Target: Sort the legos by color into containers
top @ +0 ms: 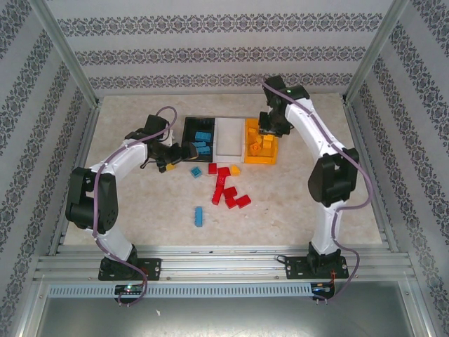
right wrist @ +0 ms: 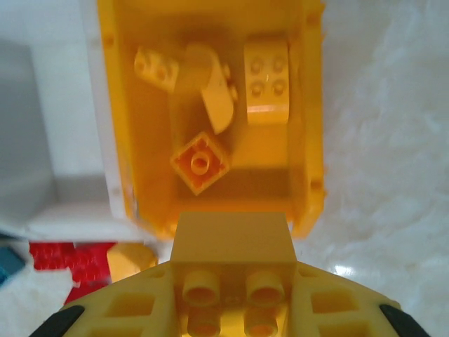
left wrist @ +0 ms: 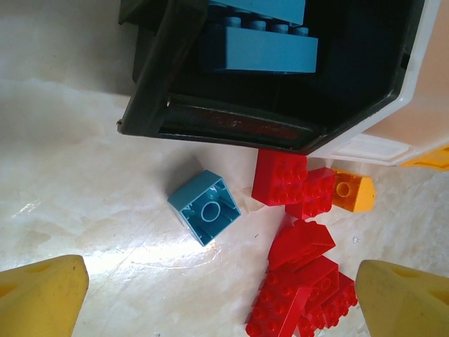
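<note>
Clamping a yellow brick (right wrist: 233, 246) over the yellow bin (right wrist: 312, 126), the right gripper (right wrist: 231, 302) reads plainly at its wrist, unclear overhead. The left gripper (left wrist: 223, 302) gapes wide and empty, with a blue brick (left wrist: 204, 207) at twelve o'clock.

Your left arm (top: 123, 158) and right arm (top: 313, 133) have white shells, black joints, trailing purple cables (top: 168, 111) and yellow plastic fingers (left wrist: 42, 295).

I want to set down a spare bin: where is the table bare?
Bare: between the red pile and the right arm; also the table along its near edge. Crowded: directly in front of the bins.
</note>
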You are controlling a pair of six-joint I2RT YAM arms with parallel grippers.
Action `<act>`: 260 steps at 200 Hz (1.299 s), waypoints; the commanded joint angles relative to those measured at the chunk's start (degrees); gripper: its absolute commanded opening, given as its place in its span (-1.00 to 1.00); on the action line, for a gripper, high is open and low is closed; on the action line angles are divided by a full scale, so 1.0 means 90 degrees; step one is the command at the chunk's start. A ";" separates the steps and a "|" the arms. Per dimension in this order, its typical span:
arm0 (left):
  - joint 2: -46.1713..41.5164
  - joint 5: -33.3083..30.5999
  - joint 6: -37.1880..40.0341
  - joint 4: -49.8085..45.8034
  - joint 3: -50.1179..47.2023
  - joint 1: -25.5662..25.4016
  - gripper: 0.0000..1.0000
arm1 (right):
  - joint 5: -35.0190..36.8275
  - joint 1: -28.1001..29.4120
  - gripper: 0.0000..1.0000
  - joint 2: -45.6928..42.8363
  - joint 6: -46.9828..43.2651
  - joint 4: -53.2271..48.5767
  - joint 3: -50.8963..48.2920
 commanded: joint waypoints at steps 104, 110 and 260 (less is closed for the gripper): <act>-0.0248 -0.0091 -0.0122 -0.0271 -0.0048 -0.0155 0.98 | -0.0361 -0.0267 -0.35 0.2328 -0.0407 -0.0751 0.2378; -0.0220 -0.0116 -0.0046 -0.0354 -0.0012 -0.0205 0.98 | -0.0359 -0.0265 -0.26 0.2291 -0.0428 -0.0744 0.2321; -0.0926 -0.0818 0.0784 -0.1021 -0.1166 -0.1808 1.00 | -0.0821 0.1454 0.24 -0.1453 0.0047 0.1073 -0.3627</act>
